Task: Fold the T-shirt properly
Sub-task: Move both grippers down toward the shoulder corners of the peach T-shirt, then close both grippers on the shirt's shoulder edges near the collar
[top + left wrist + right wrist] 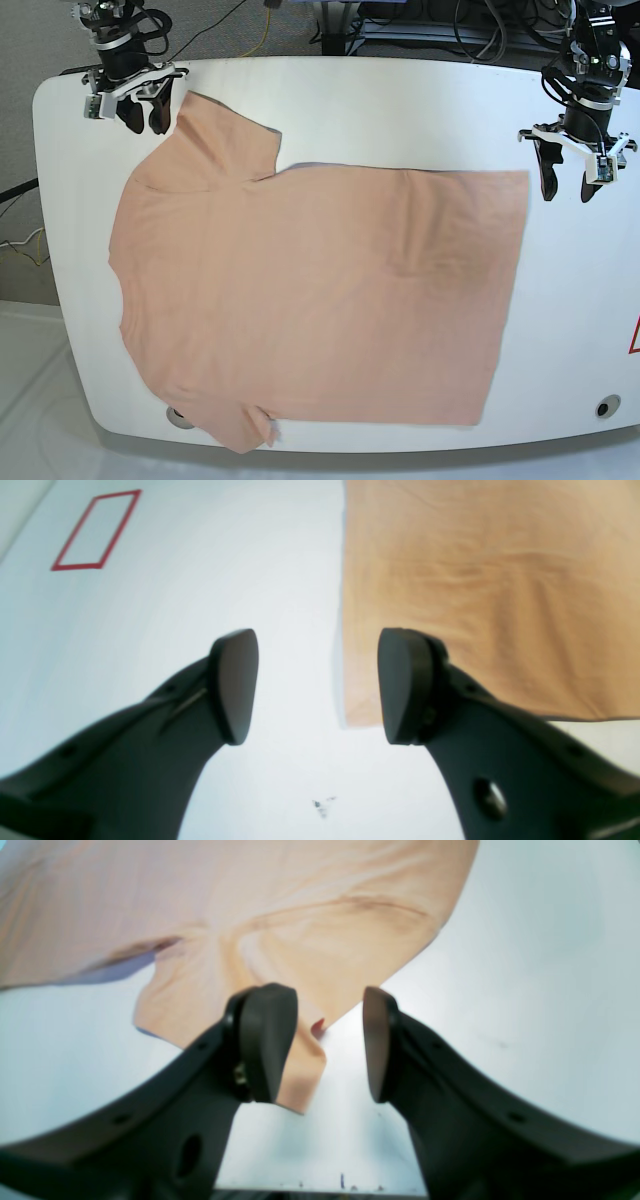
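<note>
Spreading across most of the white counter, the T-shirt lies flat and open, plain side up, with no fold made yet. To my eye the flattening step is about done and the first fold comes next; that calls for each tool to come down onto an edge of cloth and pinch it before lifting it over the body of the shirt.

Both arms stand at the far edge of the counter, wrists bent down so the fingers point at the surface. The left tool hovers just beside the hem corner of the shirt, with one finger over the cloth and the other over bare counter; its jaws stand wide and hold nothing. The right tool hangs over the tip of the sleeve, which reaches in between its fingers without being pinched; those jaws are parted too, a little narrower, and empty.

A red taped rectangle marks the counter, well apart from the left tool on the side away from the shirt.
</note>
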You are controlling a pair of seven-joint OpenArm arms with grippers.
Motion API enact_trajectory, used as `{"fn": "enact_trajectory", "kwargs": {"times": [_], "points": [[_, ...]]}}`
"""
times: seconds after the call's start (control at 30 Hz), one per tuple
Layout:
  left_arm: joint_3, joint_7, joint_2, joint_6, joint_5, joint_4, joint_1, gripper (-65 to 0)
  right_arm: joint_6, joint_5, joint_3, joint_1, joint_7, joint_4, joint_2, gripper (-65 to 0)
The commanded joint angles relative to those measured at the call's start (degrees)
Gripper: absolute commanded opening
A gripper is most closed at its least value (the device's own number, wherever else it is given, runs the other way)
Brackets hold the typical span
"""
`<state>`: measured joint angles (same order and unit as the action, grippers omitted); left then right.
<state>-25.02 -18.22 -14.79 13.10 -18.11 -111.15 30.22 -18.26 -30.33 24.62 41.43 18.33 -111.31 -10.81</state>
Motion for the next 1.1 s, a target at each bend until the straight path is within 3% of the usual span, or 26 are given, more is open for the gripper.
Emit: {"fn": "enact_trajectory", "kwargs": {"times": [0.0, 0.13, 0.47, 0.53, 0.6, 0.8, 0.87, 1.07], "points": [[-0.6, 1.0, -0.6, 0.0, -0.9, -0.6, -0.7, -34.4, -0.8, -1.1, 1.0, -0.1, 0.6, -0.3, -0.5, -39.4], [-0.6, 0.1, -0.6, 0.3, -1.3, 0.9, -1.3, -34.8, -1.4, -0.9, 1.3, -0.8, 3.0, 0.4, -0.4, -39.2], [-1.6, -0.9, -0.9, 7.7, -1.6, 10.7, -3.5, -35.1, -5.3, -0.2, 1.0, -4.0, 4.9, 4.4, -0.5, -37.6], [-1.5, -0.9, -0.8, 9.5, -1.5, 13.0, -3.6, -35.6, -8.1, -0.2, 1.1, -5.3, 4.1, 6.4, -0.5, -38.6], [-1.6, -0.9, -0.9, 9.7, -1.5, 13.3, -3.5, -35.7, -8.6, -0.3, 1.1, -5.7, 3.9, 7.4, -0.5, -38.8], [-1.5, -1.1, -1.0, 8.8, -1.6, 13.4, -3.4, -36.2, -8.8, -1.4, 1.0, -6.9, 4.2, 9.9, -0.4, -38.9], [0.4, 0.1, -1.3, 5.5, -0.5, 13.0, -3.4, -35.7, -7.6, -3.9, 0.9, -7.2, 6.1, 12.0, -0.3, -38.5], [1.4, 1.1, -2.0, 1.9, -0.1, 11.8, -3.3, -33.9, -7.4, -8.8, 0.9, -8.5, 11.2, 14.2, 0.0, -38.4]]}}
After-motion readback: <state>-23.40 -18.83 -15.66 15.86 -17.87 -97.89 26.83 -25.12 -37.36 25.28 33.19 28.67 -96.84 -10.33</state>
